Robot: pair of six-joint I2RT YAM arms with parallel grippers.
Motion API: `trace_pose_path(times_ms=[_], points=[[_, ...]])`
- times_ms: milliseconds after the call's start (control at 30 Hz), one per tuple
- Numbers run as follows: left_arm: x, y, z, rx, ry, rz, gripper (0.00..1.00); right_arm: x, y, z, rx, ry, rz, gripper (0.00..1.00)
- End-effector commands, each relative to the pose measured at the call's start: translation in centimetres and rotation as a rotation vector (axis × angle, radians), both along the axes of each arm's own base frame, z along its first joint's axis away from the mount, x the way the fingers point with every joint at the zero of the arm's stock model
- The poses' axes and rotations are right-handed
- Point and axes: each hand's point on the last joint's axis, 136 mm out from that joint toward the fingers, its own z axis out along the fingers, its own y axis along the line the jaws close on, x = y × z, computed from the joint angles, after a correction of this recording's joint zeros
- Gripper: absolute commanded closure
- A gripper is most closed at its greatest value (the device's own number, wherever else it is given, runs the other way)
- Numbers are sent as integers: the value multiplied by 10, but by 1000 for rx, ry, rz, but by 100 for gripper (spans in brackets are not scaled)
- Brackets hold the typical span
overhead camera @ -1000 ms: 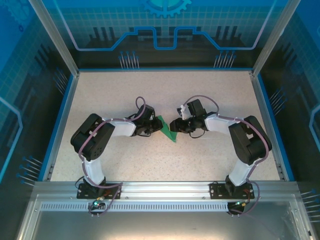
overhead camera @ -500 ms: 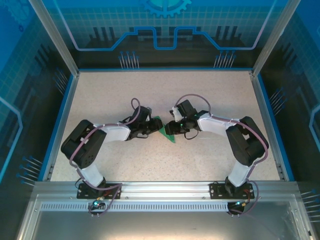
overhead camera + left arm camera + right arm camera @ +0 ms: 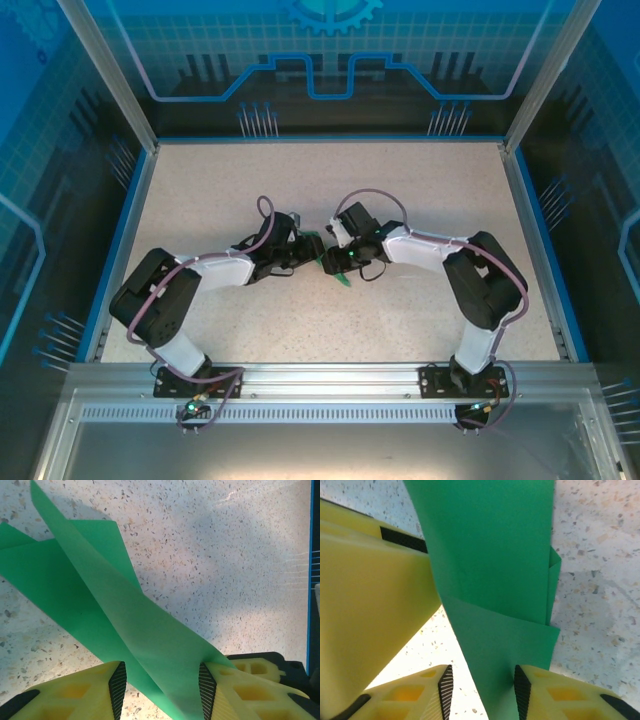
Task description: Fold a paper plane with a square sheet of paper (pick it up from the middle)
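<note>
Two notes: finds the square sheet of paper [image 3: 100, 605] part-folded midway on the desk [image 3: 225, 580], one flap lifted, straddled by left pincer [image 3: 162, 682] and right pincer [image 3: 483, 685], both half open, clamping nothing; rates it feather-light, limp, tear-prone, best pinched gently at the folded edge.

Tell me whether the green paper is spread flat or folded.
Folded, not spread. The square sheet of paper shows overlapping layers along sharp creases, and one flap appears raised off the table.

Paper [image 3: 125, 630] is plain bright green, table [image 3: 225, 555] speckled beige, left gripper fingers [image 3: 75, 695] yellow with black pads [image 3: 118, 685].
</note>
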Motion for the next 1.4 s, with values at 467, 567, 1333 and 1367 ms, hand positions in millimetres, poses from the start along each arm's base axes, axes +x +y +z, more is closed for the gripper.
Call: trace_pose_path(times_ms=[467, 567, 1333, 1367], points=[[-3, 9, -13, 44, 26, 16, 53, -8, 19, -17, 214, 128, 55, 93], [-2, 8, -13, 40, 24, 15, 53, -8, 19, -20, 273, 170, 46, 93], [9, -4, -13, 14, -4, -14, 67, -4, 7, -52, 387, 411, -100, 99], [10, -5, -14, 11, -2, -19, 68, -4, 7, -52, 388, 418, -103, 100]])
